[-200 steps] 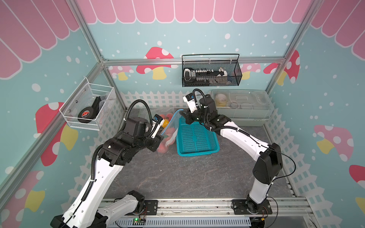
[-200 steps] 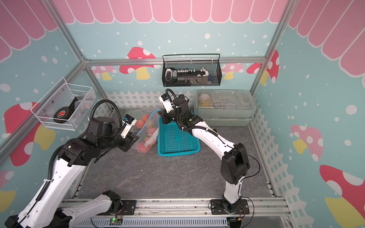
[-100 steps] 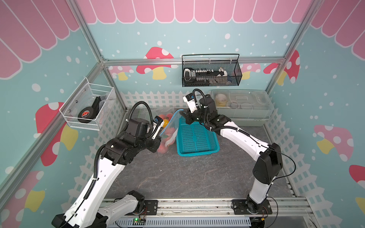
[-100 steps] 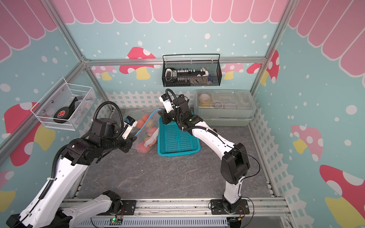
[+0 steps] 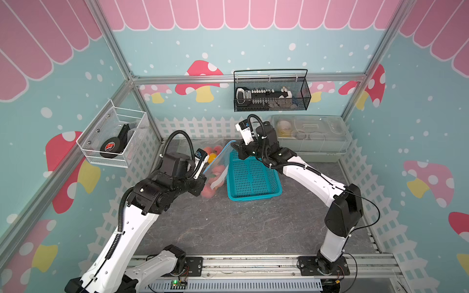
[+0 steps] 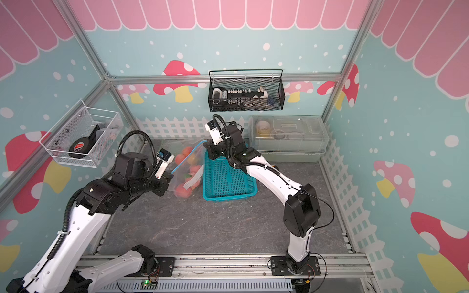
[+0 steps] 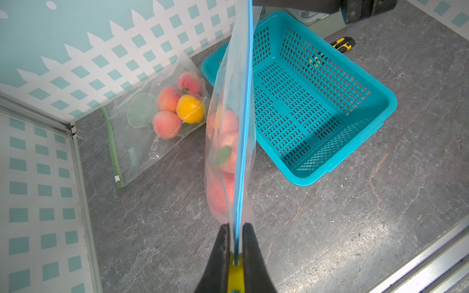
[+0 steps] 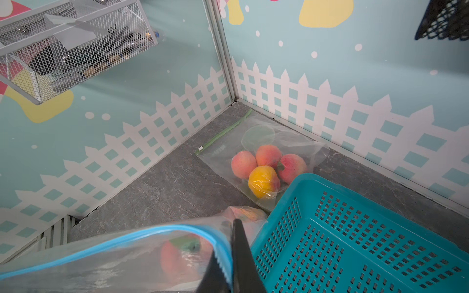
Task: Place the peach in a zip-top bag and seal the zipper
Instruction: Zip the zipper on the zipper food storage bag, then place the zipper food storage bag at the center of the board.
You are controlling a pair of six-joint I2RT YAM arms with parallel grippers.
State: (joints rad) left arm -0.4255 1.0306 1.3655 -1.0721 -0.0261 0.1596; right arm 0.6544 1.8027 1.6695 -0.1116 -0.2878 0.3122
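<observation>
Left pincer [image 7: 236,229] is squeezed shut on one end of the blue zipper [image 7: 245,126]. Right pincer [image 8: 228,242] is clamped shut on the far end, so the strip runs taut between the two of them. Below them is the grey table [image 5: 241,228], with a teal basket [image 5: 253,197] toward the back. The bag [image 5: 215,175] hangs from the zipper at 9 o'clock of the basket, just beside its wall. Its belly sags low, though I can't tell whether it touches the table. A second bag [image 7: 142,132] with a green strip lies flat at 10 o'clock of the basket, in the back corner, holding three pink fruits and a yellow one. The peaches [image 7: 228,157] are already inside the hanging bag, piled at its bottom. Near the left pincer the zipper looks pressed into one line. Near the right one I can't tell if it is closed.
</observation>
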